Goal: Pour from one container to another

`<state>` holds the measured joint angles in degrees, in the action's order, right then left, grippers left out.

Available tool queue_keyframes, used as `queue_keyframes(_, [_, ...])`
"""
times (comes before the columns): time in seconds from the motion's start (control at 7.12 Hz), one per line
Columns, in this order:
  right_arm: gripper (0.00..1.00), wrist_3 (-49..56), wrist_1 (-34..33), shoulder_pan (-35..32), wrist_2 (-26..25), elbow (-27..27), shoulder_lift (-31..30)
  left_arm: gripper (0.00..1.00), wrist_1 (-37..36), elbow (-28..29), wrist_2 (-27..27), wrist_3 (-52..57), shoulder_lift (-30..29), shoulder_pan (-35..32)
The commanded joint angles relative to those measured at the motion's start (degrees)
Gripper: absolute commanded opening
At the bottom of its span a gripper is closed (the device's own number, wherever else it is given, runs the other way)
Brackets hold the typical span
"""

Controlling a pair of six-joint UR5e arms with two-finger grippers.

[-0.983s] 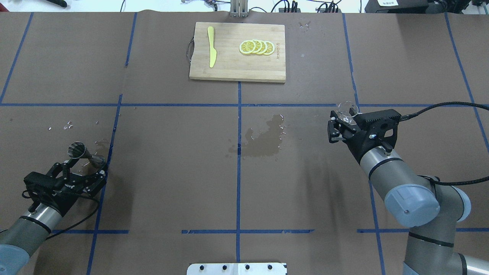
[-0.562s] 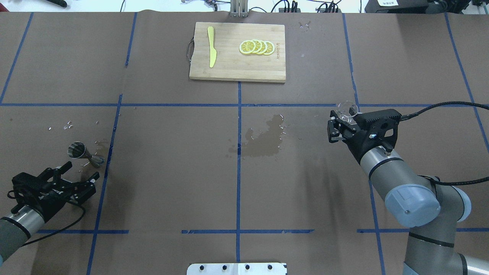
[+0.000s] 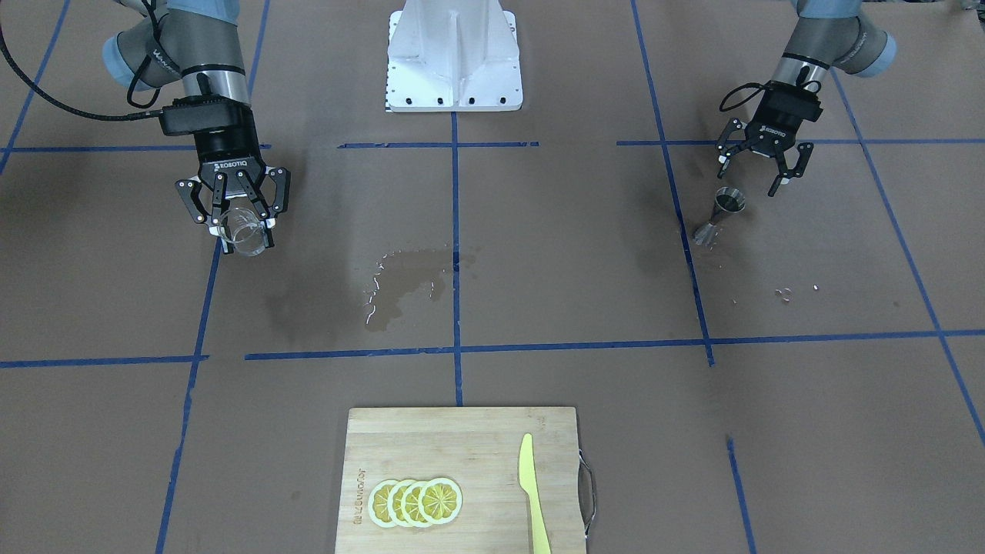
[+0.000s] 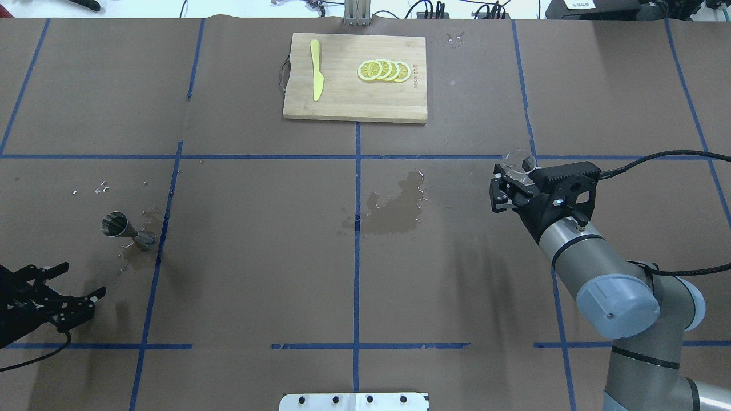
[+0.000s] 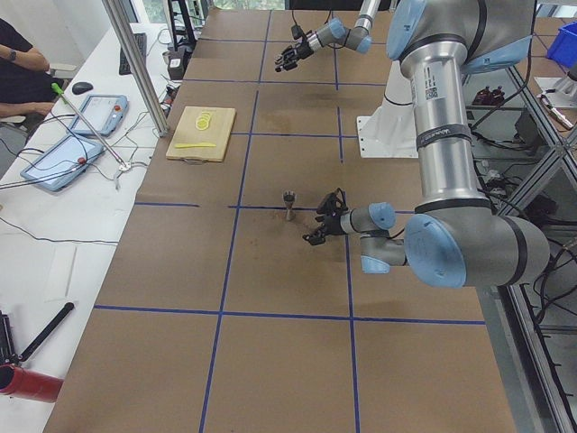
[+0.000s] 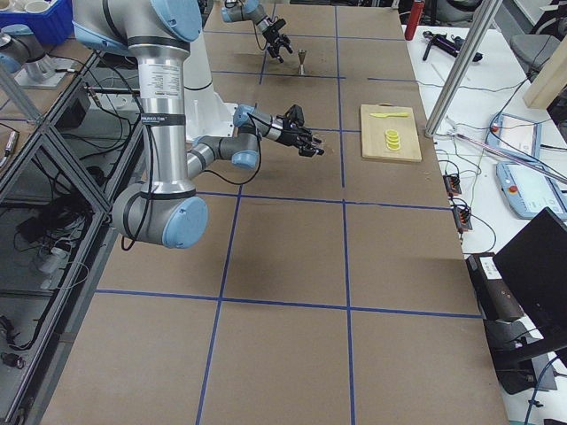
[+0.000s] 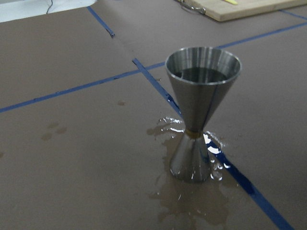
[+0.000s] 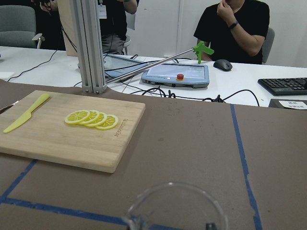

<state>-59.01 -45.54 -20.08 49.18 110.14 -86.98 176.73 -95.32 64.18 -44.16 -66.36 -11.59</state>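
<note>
The steel jigger (image 4: 121,228) stands upright on the left of the table in a small puddle. The left wrist view shows the jigger (image 7: 201,110) with liquid in its upper cone. My left gripper (image 4: 84,278) hangs open and empty, apart from the jigger on the robot's side; in the front view the left gripper (image 3: 758,165) sits just behind the jigger (image 3: 723,211). My right gripper (image 3: 238,223) is shut on the clear glass tumbler (image 3: 248,237), held off the table on the right. The tumbler (image 4: 519,162) looks empty; its rim (image 8: 175,206) fills the bottom of the right wrist view.
A wooden cutting board (image 4: 354,103) with lemon slices (image 4: 384,70) and a yellow knife (image 4: 316,69) lies at the far middle. A wet stain (image 4: 394,205) spreads at the table's centre. Droplets (image 4: 101,187) lie beyond the jigger. People sit at a desk past the far edge.
My left gripper, which stood open around the jigger, has drawn back toward the robot and left it standing. The right arm with the tumbler has not moved.
</note>
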Motion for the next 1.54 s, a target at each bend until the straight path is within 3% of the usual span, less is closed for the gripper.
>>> queue_keyframes(0.0, [0.00, -0.1, 0.4, 0.0, 0.1, -0.6, -1.0, 1.00, 0.2, 0.8, 10.0, 6.6, 2.9, -7.6])
queue_keyframes(0.28, [0.00, -0.2, 3.3, 0.0, 0.0, -0.9, -3.8, 1.00, 0.0, 3.9, 14.4, 6.6, 3.0, -15.7])
queue_keyframes(0.42, [0.00, -0.3, 5.7, -0.1, 0.0, -3.1, -4.0, 1.00, -0.1, 4.6, 25.0, 7.3, 2.9, -24.7])
queue_keyframes(0.7, [0.00, -0.4, 14.9, 0.0, -0.3, -8.7, -7.6, 1.00, -0.2, 5.9, 37.0, 17.7, 2.1, -38.3])
queue_keyframes(0.84, [0.00, -2.4, 20.6, 0.0, -0.6, -14.0, -7.6, 1.00, -0.6, 6.2, 44.5, 17.9, 1.8, -44.3])
queue_keyframes(0.98, [0.00, -2.8, 22.4, 0.1, -0.9, -15.8, -7.6, 1.00, -1.0, 6.3, 51.3, 18.0, 1.0, -49.2])
queue_keyframes(1.12, [0.00, -2.8, 22.5, 2.4, -5.0, -17.1, -7.6, 1.00, -1.1, 6.3, 54.6, 17.9, 0.8, -51.0])
queue_keyframes(1.4, [0.00, -2.9, 22.5, 5.5, -10.6, -17.4, -7.5, 1.00, -1.8, 6.6, 54.9, 17.9, 0.2, -51.1])
